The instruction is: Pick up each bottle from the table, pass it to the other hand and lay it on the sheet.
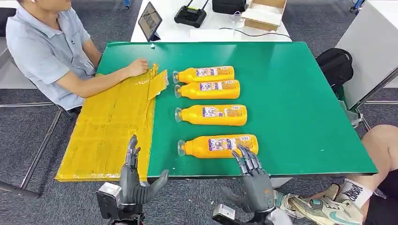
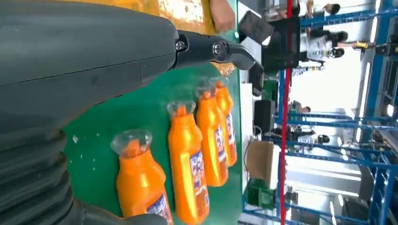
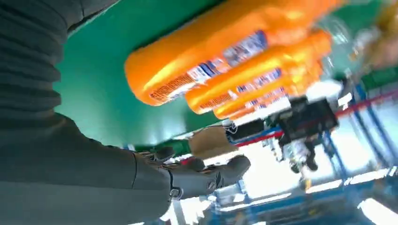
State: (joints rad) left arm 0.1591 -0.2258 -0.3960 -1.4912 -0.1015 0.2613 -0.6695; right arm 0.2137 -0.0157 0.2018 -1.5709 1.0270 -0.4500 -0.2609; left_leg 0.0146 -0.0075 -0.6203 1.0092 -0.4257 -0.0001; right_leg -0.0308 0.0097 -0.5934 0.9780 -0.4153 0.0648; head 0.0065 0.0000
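Observation:
Several orange bottles lie on their sides on the green table (image 1: pixel 291 93), clear caps toward the sheet. The nearest bottle (image 1: pixel 218 146) (image 2: pixel 141 180) (image 3: pixel 220 51) lies by the front edge. My right hand (image 1: pixel 252 176) hovers over that edge, fingers apart, fingertips just short of this bottle's label end, holding nothing. My left hand (image 1: pixel 133 180) is raised at the front edge beside the yellow sheet (image 1: pixel 110 124), fingers spread and empty. The other bottles (image 1: pixel 212 115) (image 1: pixel 209 89) (image 1: pixel 204 74) lie in a row farther back.
A seated person rests a hand (image 1: pixel 137 67) on the sheet's far corner. Another person's leg and shoe (image 1: pixel 347 206) are at the lower right. A black backpack (image 1: pixel 335 63) sits right of the table; a tablet (image 1: pixel 150 21) and a cardboard box (image 1: pixel 264 13) lie on the white table behind.

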